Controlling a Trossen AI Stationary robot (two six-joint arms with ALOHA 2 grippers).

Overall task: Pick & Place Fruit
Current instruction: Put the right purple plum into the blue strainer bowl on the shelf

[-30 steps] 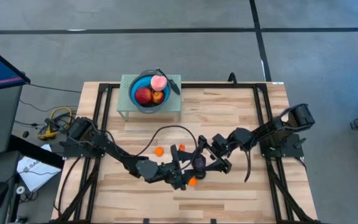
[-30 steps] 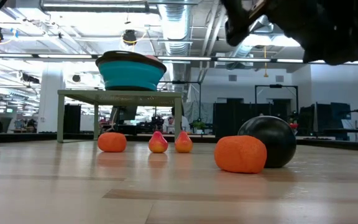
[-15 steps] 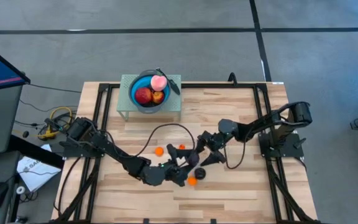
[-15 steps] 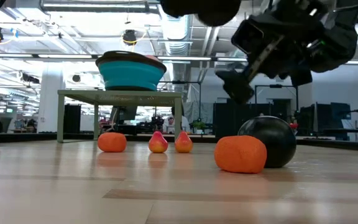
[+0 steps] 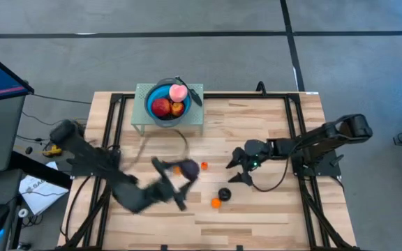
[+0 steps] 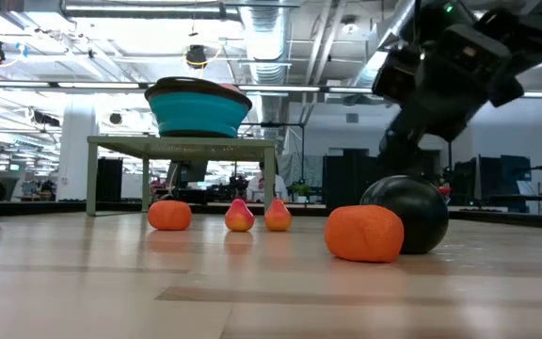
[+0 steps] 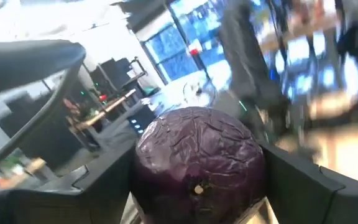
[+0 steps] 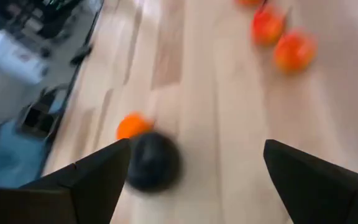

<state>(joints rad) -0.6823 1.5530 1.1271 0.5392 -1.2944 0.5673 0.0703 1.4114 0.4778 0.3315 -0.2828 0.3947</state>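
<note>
Orange fruit (image 6: 364,233): lowest and nearest in the low view, touching a dark plum (image 6: 406,215).
Left gripper (image 5: 185,173): centre of the high view, pinching a purple plum (image 7: 199,163).
Right gripper (image 5: 237,167): right of centre, fingers spread, empty.
Blue bowl (image 5: 153,97): upper centre, holding a red apple (image 5: 160,107) and pink peach (image 5: 178,91).
Writing: none readable.

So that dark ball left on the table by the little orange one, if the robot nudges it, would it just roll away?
Probably. The dark plum looks round and smooth and sits on bare flat wood, so a nudge would likely send it rolling. The orange sits close and might check it on that side. The left gripper holds a similar purple plum with wrinkled skin.
</note>
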